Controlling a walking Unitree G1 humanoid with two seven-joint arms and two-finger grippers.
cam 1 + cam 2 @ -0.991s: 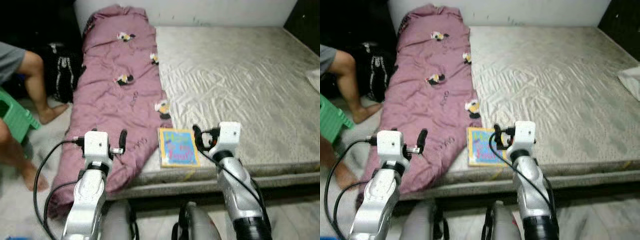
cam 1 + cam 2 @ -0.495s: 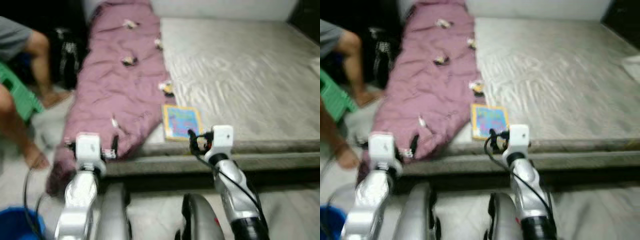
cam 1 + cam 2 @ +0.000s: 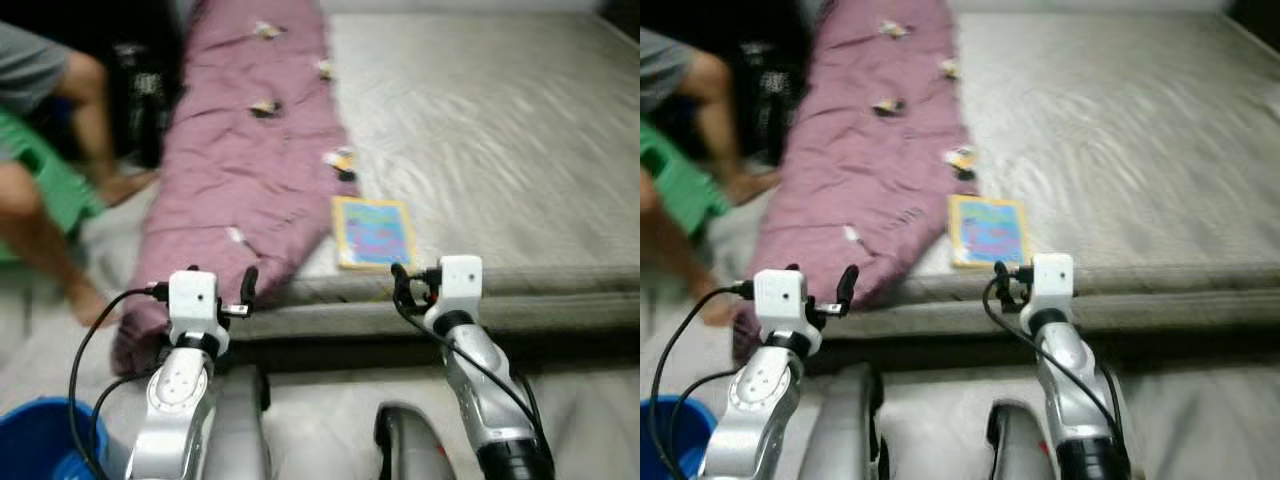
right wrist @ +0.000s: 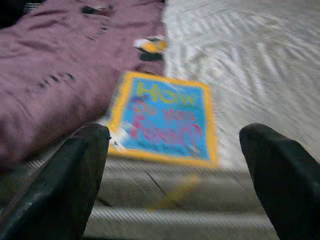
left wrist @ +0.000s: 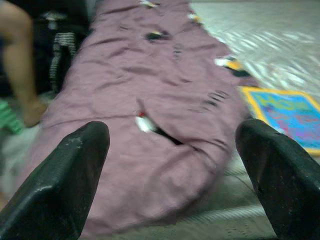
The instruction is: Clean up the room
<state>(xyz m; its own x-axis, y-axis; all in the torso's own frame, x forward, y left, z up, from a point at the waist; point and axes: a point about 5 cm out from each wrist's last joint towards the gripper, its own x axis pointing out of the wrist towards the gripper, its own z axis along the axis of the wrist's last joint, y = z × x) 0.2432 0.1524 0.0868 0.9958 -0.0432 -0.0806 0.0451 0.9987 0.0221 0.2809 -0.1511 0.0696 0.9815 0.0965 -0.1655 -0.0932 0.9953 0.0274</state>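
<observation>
A blue book with a yellow border point(image 3: 375, 232) lies flat on the grey mattress point(image 3: 500, 130) close to its front edge. A purple quilt point(image 3: 250, 170) with small printed figures runs along the mattress's left side and hangs over the front corner. My right gripper point(image 4: 172, 165) is open, held in front of the bed edge just short of the book point(image 4: 162, 120). My left gripper point(image 5: 170, 170) is open too, facing the quilt's hanging end point(image 5: 150, 120). Both arms point(image 3: 185, 330) point(image 3: 455, 310) are raised before the bed.
A person sits at the left on a green stool point(image 3: 55, 185), bare legs point(image 3: 40, 230) on the floor near the quilt. A blue bucket point(image 3: 35, 440) stands at the bottom left. Dark bags point(image 3: 145, 100) sit behind the person. Pale floor lies before the bed.
The camera has shifted back and down from the bed, so the bed edge and floor show more. The blue bucket has come into view. Both grippers stay open and empty.
</observation>
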